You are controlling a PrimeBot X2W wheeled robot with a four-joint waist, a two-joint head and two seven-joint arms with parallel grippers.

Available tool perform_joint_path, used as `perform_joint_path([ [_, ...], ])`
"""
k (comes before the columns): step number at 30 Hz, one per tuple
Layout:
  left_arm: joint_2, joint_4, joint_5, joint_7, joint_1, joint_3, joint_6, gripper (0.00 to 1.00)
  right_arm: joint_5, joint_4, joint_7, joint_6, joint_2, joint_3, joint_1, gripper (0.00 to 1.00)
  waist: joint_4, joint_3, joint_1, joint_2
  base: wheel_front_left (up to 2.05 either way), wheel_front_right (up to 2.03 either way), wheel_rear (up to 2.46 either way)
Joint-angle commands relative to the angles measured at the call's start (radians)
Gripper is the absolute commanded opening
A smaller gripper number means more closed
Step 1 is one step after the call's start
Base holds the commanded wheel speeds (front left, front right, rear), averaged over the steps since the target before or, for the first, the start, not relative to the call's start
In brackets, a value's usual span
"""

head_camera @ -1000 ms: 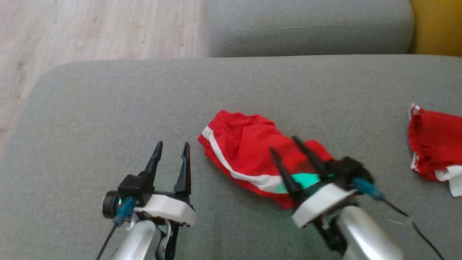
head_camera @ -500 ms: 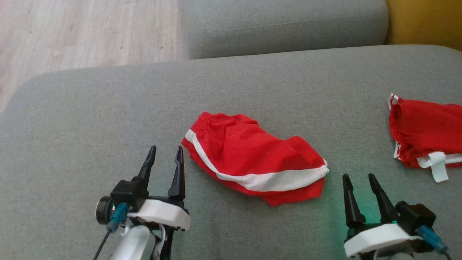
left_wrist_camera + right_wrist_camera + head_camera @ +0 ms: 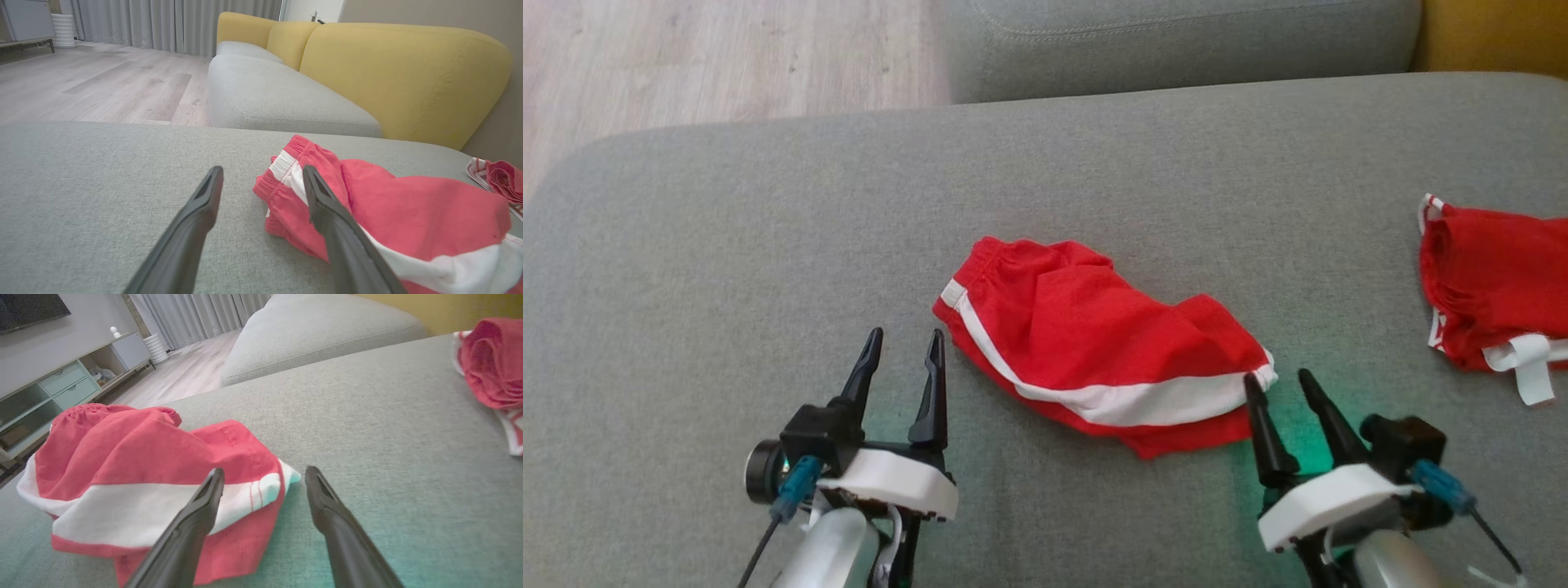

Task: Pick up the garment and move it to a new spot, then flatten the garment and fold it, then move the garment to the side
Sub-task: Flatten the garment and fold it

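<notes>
A red garment (image 3: 1094, 343) with a white stripe lies bunched on the grey sofa cushion (image 3: 768, 245), near the middle of the head view. My left gripper (image 3: 905, 336) stands open just left of its waistband end; in the left wrist view the garment (image 3: 367, 204) lies behind the right finger. My right gripper (image 3: 1278, 379) is open with its tips at the garment's right end, where the white stripe ends. The right wrist view has that striped corner (image 3: 261, 486) lying between and just beyond the fingers (image 3: 196, 522). Neither gripper holds anything.
A second red and white garment (image 3: 1494, 294) lies at the cushion's right edge. Another grey seat cushion (image 3: 1176, 41) sits behind, with yellow backrests (image 3: 400, 69) beyond it. Wooden floor (image 3: 727, 57) lies off the cushion's far left edge.
My right gripper left the top of the garment, swung out to the right, then came back in to the garment's right end. The head camera shifted. The left gripper stayed put.
</notes>
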Motion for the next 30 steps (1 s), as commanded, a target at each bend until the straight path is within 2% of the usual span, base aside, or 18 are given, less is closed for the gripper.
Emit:
perform_joint_path([
  [1,0.008,-0.025,0.011,-0.009,-0.051,0.026,0.002,1.00,0.008,-0.019,0.000,-0.001,-0.003,0.033,-0.039,1.00,0.004,0.004,-0.0001,0.0000,0.00,0.00,0.00],
  [13,0.011,-0.011,0.006,-0.009,-0.059,0.023,0.003,1.00,0.039,0.055,-0.007,-0.001,-0.003,0.081,-0.082,1.00,0.018,0.011,-0.0001,0.0000,0.00,0.00,0.00],
  [14,0.011,-0.010,0.006,-0.009,-0.060,0.023,0.004,1.00,0.039,0.057,-0.008,-0.001,-0.003,0.084,-0.084,0.95,0.018,0.011,-0.0001,0.0000,0.00,0.00,0.00],
  [15,0.010,-0.010,0.005,-0.009,-0.060,0.022,0.004,1.00,0.040,0.059,-0.009,-0.001,-0.003,0.085,-0.086,0.53,0.018,0.012,-0.0001,0.0000,0.00,0.00,0.00],
  [16,0.010,-0.009,0.005,-0.009,-0.060,0.021,0.004,1.00,0.041,0.060,-0.009,-0.001,-0.003,0.087,-0.088,0.21,0.018,0.012,-0.0001,0.0000,0.00,0.00,0.00],
  [17,0.010,-0.008,0.005,-0.009,-0.061,0.020,0.004,1.00,0.042,0.060,-0.010,-0.001,-0.003,0.090,-0.090,0.00,0.018,0.012,-0.0001,0.0000,0.00,0.00,0.00],
  [24,0.015,-0.003,0.001,-0.009,-0.063,0.021,0.007,1.00,0.024,0.052,-0.026,-0.001,-0.003,0.076,-0.093,0.00,0.013,0.010,-0.0001,0.0000,0.00,0.00,0.00],
  [30,0.022,-0.004,-0.003,-0.009,-0.057,0.028,0.011,1.00,0.004,0.013,-0.038,-0.001,-0.003,-0.005,-0.061,0.00,-0.002,-0.004,-0.0001,0.0000,0.00,0.00,0.00],
])
